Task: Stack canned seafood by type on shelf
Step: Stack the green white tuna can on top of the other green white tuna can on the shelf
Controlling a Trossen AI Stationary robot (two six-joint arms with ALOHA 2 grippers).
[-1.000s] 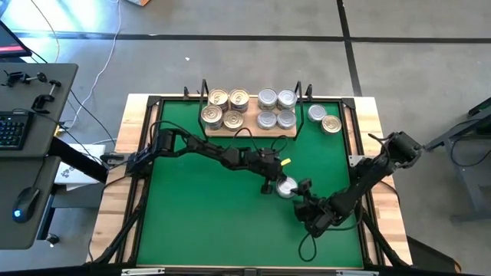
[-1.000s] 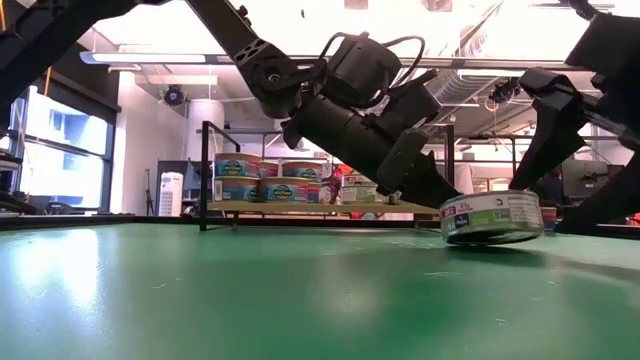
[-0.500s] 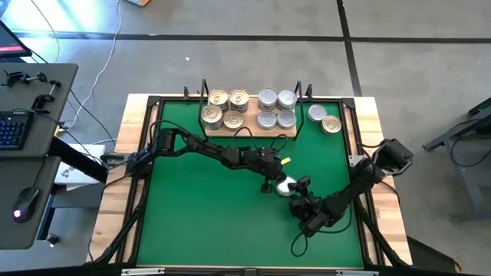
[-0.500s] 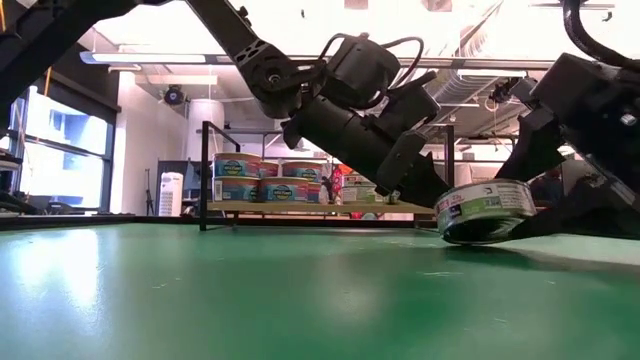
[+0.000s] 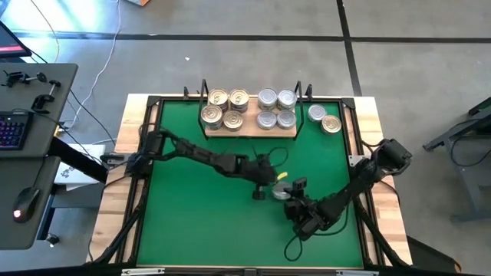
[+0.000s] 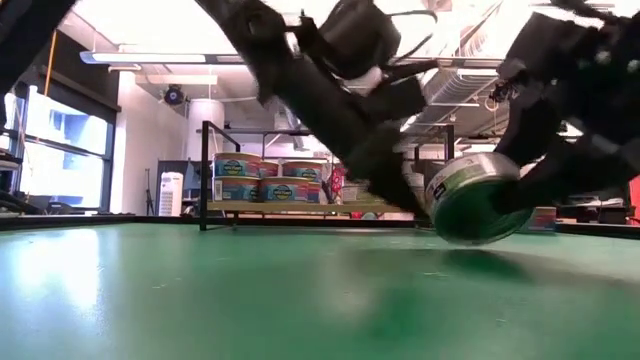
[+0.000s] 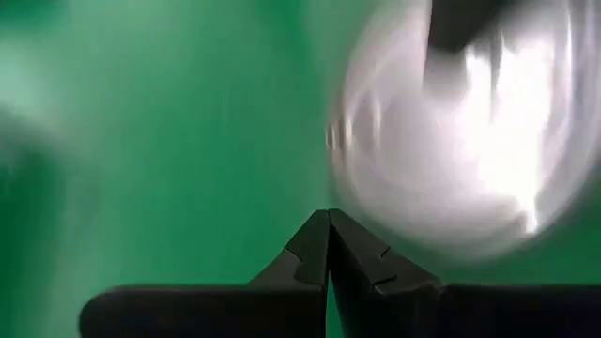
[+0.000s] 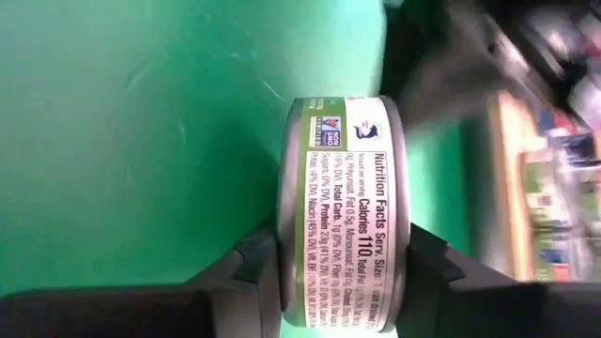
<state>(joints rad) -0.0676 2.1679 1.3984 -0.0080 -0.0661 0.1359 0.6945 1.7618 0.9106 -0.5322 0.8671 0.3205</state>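
On the green mat [image 5: 199, 222] nearest my cameras, the right gripper [image 8: 343, 268] had its two dark fingers [image 8: 258, 268] pinching a small round flat silver tin with a green-and-white nutrition label [image 8: 343, 211] by its flat faces, so the tin stood on edge. In the low view that tin [image 6: 470, 195] hung tilted just above the mat, clear of its own shadow. From overhead I saw it [image 5: 282, 192] right of the mat's centre, between the two arms. Just beside it, the left gripper [image 5: 258, 193] had its fingers [image 7: 315, 253] pressed together on nothing, their tips close to the tin's shiny face [image 7: 470, 141]. Farther back, the light natural-wood shelf with black wire uprights [image 5: 249, 132] carried four gold-lidded tins [image 5: 225, 108] on its left half and four silver-lidded tins [image 5: 276, 109] on its right. Just beyond the shelf's right end, one silver tin [image 5: 316, 113] and one gold tin [image 5: 331, 123] lay touching each other on the mat.
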